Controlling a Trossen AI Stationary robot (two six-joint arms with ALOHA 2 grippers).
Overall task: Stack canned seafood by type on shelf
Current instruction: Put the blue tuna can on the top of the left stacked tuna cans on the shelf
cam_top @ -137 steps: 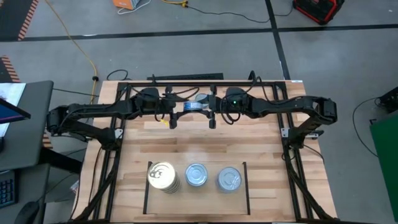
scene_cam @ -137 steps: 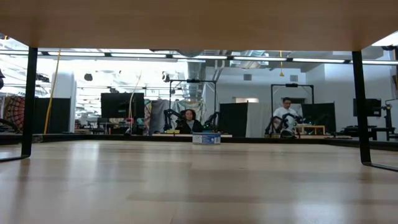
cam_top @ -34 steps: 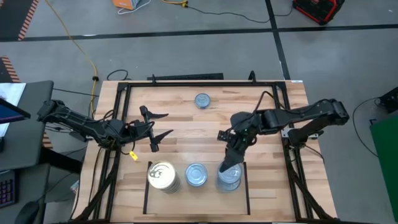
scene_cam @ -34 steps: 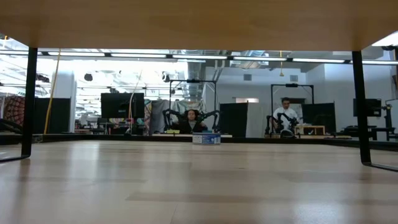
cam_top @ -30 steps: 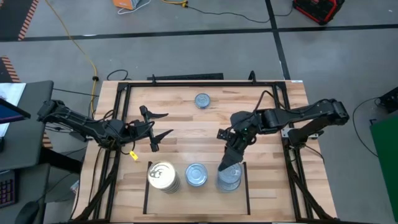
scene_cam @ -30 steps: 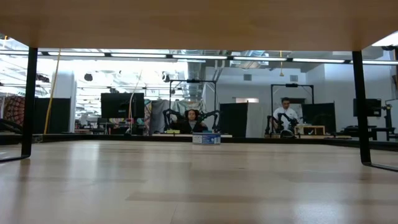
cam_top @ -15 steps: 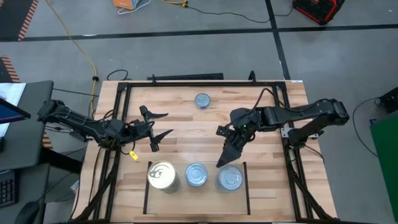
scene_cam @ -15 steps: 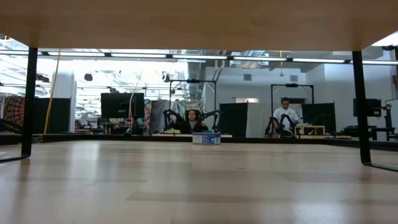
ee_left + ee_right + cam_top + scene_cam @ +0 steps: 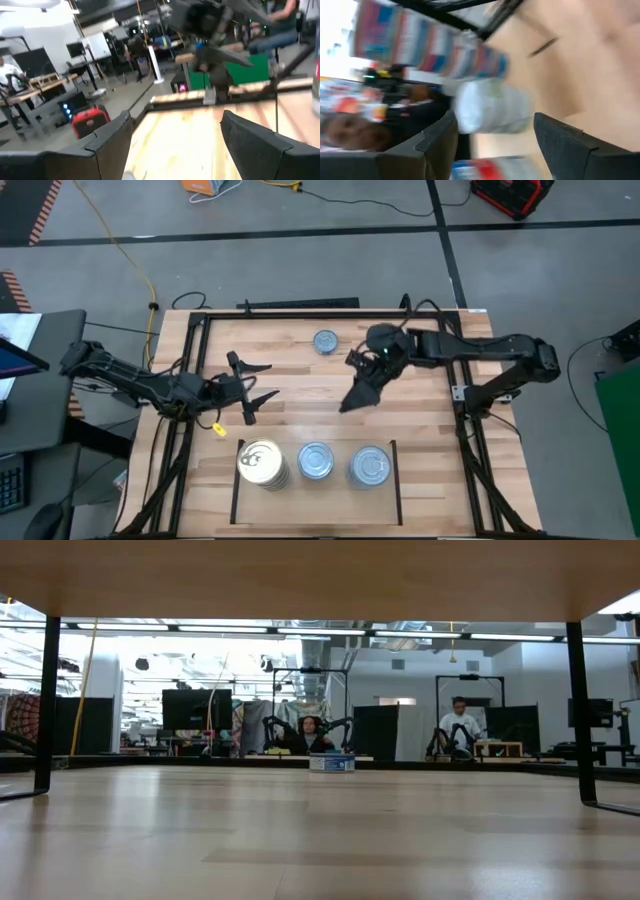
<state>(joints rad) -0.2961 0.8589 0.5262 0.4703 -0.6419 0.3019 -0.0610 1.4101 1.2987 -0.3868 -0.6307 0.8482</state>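
The shelf (image 9: pixel 340 498) is a raised wooden board on black metal legs near the table's front edge. On it stand three stacks of canned seafood: a gold-topped stack (image 9: pixel 261 462) on the left, and silver-topped stacks in the middle (image 9: pixel 316 461) and on the right (image 9: pixel 369 467). One blue-sided can (image 9: pixel 325 341) (image 9: pixel 332 762) lies alone near the far edge. My right gripper (image 9: pixel 350 406) (image 9: pixel 495 117) hangs open over mid-table, between the lone can and the shelf. My left gripper (image 9: pixel 272 380) (image 9: pixel 176 117) waits open at the left, holding nothing.
The black metal frame (image 9: pixel 300 314) runs along the table's far edge and down both sides. Bare planks (image 9: pixel 300 415) lie between the lone can and the shelf. People sit at benches in the room beyond the table (image 9: pixel 305 730).
My right gripper has drawn away from the top of the right-hand stack, swinging toward the table's far edge and a little left. That stack's silver top now shows whole and the stack has stayed in place.
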